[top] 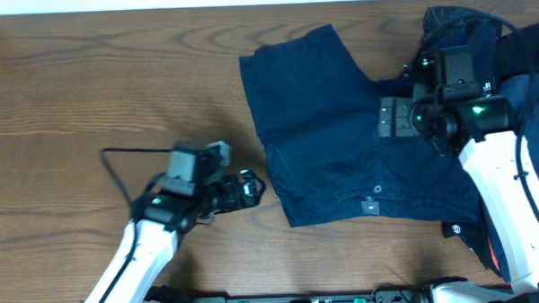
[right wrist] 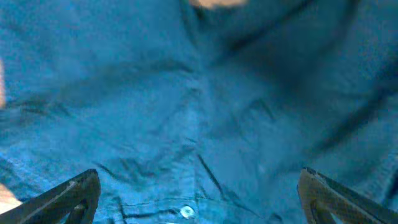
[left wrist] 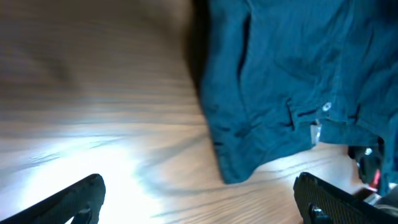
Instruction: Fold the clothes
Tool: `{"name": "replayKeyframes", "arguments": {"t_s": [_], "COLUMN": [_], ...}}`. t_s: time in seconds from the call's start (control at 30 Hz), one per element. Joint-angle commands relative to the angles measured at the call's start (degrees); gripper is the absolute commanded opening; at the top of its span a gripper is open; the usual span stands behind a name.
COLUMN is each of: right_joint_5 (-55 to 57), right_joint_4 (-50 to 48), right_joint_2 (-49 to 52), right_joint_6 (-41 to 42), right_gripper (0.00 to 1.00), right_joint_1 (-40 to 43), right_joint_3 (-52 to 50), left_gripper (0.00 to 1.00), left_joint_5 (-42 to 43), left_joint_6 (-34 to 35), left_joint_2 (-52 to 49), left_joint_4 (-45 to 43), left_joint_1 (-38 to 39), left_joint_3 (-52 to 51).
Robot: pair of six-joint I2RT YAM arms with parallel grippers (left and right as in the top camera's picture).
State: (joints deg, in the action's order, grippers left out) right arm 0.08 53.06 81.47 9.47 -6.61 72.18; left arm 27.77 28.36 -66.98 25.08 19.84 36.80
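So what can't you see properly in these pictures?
- Overhead: the right arm covers part of the clothes pile, which the right edge also cuts off.
- Left wrist: the table is blurred with glare.
- Right wrist: the bottom edge cuts off the fingertips of the right hand; the navy shorts look blurry.

One navy shorts-like garment [top: 327, 122] lying spread on one table [top: 87, 77]. Heap of further dark clothes [top: 529, 57] sitting at right edge, count unclear. Two arms reaching in: left arm [top: 134, 251], right arm [top: 509, 197].
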Motion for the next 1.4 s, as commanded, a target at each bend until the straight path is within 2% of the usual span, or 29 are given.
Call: {"name": "replayKeyframes", "arguments": {"t_s": [0.0,0.17,0.3,0.43,0.53,0.63,0.7,0.73,0.8,0.87,0.97,1.1,1.23,1.37], "right_joint_5": [1.03,1.05,1.27,1.46,2.54,2.93,2.95,2.95,3.17,3.89,4.90,4.87,4.83,4.85], "right_joint_4": [1.31,3.37,3.56,3.72,3.76,3.76,3.82,3.89,4.11,4.46,5.05,5.07,5.03,5.03], "right_joint_2": [-0.59,-0.59,-0.59,-0.59,-0.59,-0.59,-0.59,-0.59,-0.59,-0.59,-0.59,-0.59,-0.59,-0.57], "right_joint_6": [0.76,0.76,0.74,0.74,0.74,0.74,0.74,0.74,0.74,0.74,0.68,0.55,0.57,0.59], "right_gripper": [0.99,0.99,0.99,0.99,0.99,0.99,0.99,0.99,0.99,0.99,0.99,0.99,0.99,0.99], "right_joint_1": [1.84,3.96,4.76,5.22,5.27,5.29,5.27,5.29,5.29,5.27,5.46,5.60,5.57,5.57], "right_joint_3": [0.72,0.72,0.72,0.72,0.72,0.72,0.72,0.72,0.72,0.72,0.72,0.72,0.72,0.72], "left_gripper": [0.98,0.98,0.99,0.90,0.70,0.36,0.09,0.06,0.06,0.06,0.06,0.06,0.06,0.06], "left_joint_5": [0.31,0.28,0.31,0.37,0.79,0.96,2.08,2.25,2.23,2.25,1.99,-4.55,-12.87,-12.79], "left_joint_6": [10.73,21.16,26.56,30.10,30.69,30.67,30.64,30.60,29.11,26.29,17.99,4.63,-2.03,-1.22], "left_joint_2": [-5.77,-15.47,-22.47,-27.17,-28.46,-28.44,-28.44,-28.41,-27.96,-26.91,-23.30,-16.59,-11.19,-8.94], "left_joint_4": [-4.04,-11.10,-16.31,-21.35,-24.13,-24.24,-23.30,-22.67,-20.20,-17.14,-10.25,-2.97,-8.04,-14.53], "left_joint_1": [4.50,9.57,12.94,16.74,19.76,21.64,21.70,21.57,20.39,18.08,11.39,-2.19,-16.57,-27.74], "left_joint_3": [0.90,0.90,0.90,0.90,0.90,0.90,0.90,0.90,0.90,0.90,0.90,1.22,3.10,8.76]}}
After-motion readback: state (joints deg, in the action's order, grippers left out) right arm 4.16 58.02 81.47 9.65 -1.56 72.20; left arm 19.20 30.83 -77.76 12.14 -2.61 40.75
